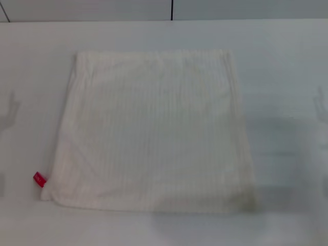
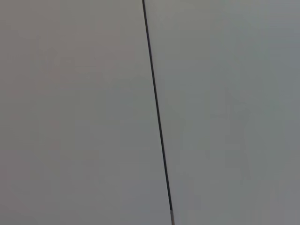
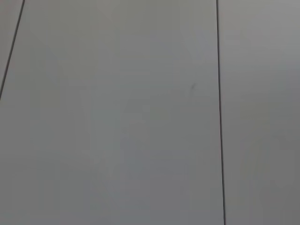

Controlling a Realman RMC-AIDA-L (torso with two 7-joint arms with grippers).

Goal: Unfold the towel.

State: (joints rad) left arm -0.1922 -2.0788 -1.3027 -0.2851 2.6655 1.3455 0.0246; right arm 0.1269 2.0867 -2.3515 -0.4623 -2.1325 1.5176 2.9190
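The towel (image 1: 154,130) lies flat on the white table (image 1: 287,61) in the head view, a roughly square cream-white cloth with faint ribbed stripes. Its small red tag (image 1: 39,179) sticks out at the near left corner. A thicker hem runs along the right edge. Neither gripper shows in any view. The two wrist views show only a grey panelled surface with thin dark seams, not the towel.
Faint shadows fall on the table at the left edge (image 1: 10,110) and right edge (image 1: 320,105). A grey wall with a dark seam (image 1: 171,9) stands behind the table's far edge.
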